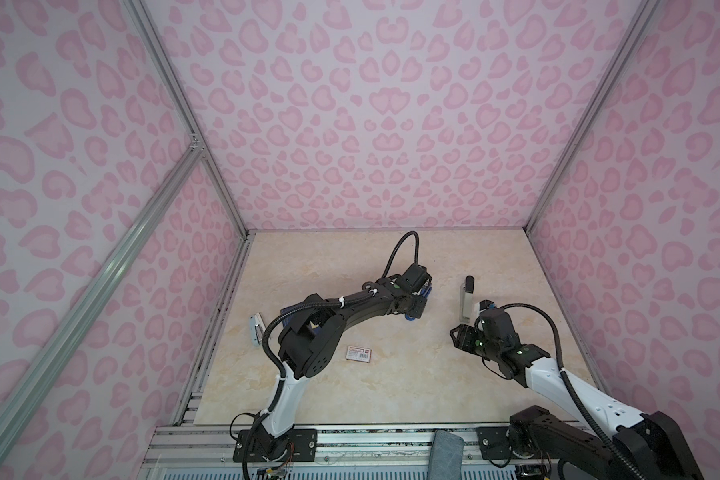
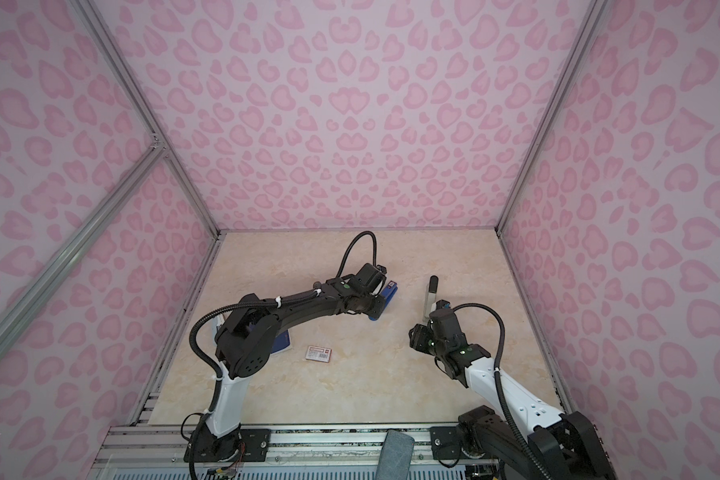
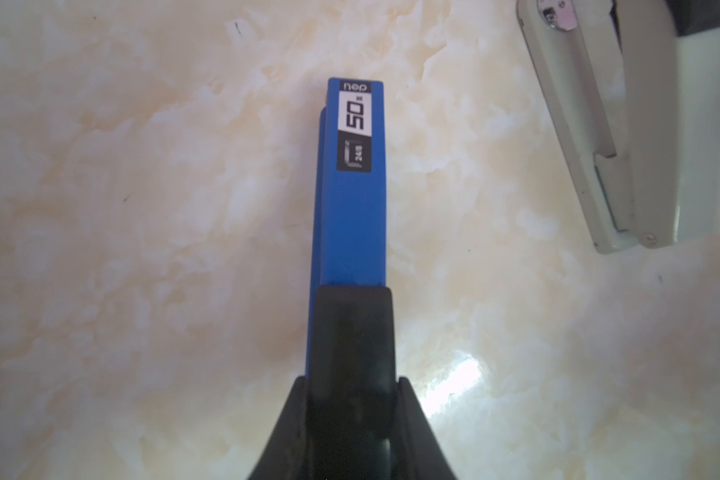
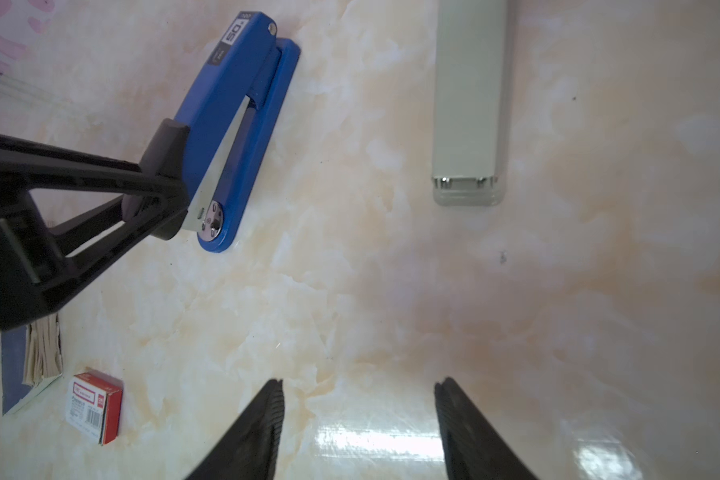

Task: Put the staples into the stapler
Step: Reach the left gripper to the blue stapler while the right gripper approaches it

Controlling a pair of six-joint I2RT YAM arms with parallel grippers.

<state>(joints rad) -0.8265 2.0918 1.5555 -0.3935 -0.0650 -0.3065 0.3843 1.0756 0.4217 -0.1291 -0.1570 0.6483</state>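
blue stapler (image 3: 352, 216), black-and-white label (image 3: 355, 124), upper centre of left wrist frame: "nep", "50", "24/8" (last digit unsure) | same label, upper left of right wrist frame: "50" | white and red box (image 4: 94, 405), lower left of right wrist frame: barcode, print too small to read

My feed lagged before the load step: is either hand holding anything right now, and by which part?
The left hand grips the blue stapler across its top arm near the front end, opposite the label. The right hand is open, holding nothing.
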